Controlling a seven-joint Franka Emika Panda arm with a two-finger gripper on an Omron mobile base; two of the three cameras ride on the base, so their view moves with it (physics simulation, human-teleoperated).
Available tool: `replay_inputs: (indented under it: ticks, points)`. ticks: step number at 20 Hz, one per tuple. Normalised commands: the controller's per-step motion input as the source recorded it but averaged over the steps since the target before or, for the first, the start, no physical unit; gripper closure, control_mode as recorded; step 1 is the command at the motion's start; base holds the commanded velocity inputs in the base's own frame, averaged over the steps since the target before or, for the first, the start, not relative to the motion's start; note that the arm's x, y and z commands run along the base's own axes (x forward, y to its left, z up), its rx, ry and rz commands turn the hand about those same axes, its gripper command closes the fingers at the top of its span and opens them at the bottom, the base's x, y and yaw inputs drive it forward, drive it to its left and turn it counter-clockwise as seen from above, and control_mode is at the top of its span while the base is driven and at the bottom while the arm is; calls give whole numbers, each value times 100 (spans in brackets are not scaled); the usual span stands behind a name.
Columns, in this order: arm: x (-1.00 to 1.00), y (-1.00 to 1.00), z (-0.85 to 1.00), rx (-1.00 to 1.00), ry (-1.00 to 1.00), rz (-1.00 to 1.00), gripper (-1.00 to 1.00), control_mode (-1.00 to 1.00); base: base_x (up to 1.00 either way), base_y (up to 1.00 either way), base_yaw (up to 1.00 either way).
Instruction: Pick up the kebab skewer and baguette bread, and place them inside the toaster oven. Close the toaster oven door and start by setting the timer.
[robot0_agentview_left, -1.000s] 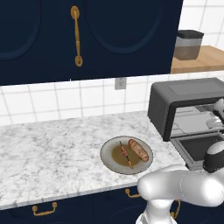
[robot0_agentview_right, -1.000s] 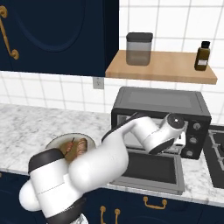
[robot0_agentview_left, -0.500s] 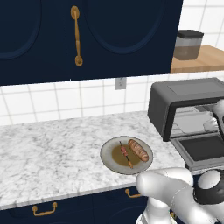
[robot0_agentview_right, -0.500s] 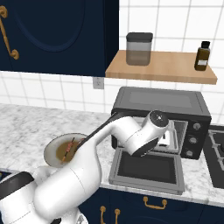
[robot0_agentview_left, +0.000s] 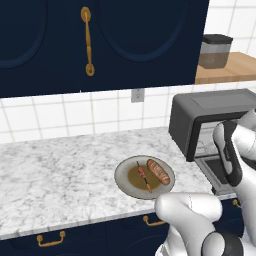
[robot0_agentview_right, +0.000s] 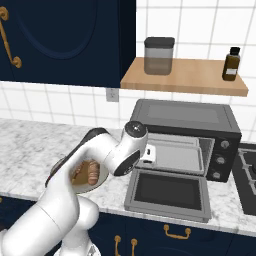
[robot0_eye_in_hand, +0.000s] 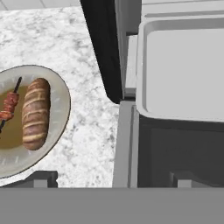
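Golden baguette bread (robot0_eye_in_hand: 36, 114) and kebab skewer (robot0_eye_in_hand: 8, 106) now sit left of frame as the arm swings from the toaster oven door (robot0_agentview_right: 169, 192); gripper (robot0_eye_in_hand: 111, 179) spread, empty.

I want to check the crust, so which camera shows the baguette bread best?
The hand view: the baguette bread lies large and unobstructed on the plate. The left base view shows it smaller; in the right base view the arm partly hides it.

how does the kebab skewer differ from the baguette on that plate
The kebab skewer is a thin dark stick threaded with small red and brown chunks; the baguette bread is a thick, stubby golden-brown loaf with a scored crust. Both lie side by side on the plate, untouched.
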Motion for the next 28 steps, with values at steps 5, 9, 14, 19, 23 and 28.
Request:
replay_inputs:
  ticks: [5,9,14,19,23,28]
  points:
    - [-2,84,0,-1,12,0,-100,-100,0,0,0]
    - [3,58,0,-6,12,0,-100,-100,0,0,0]
    - [9,36,0,-5,14,0,-100,-100,0,0,0]
    - [13,46,-11,-1,7,1,-100,-100,0,0,0]
    - [33,66,-14,0,11,4,-100,-100,0,0,0]
    - [54,53,-9,-1,16,1,-100,-100,0,0,0]
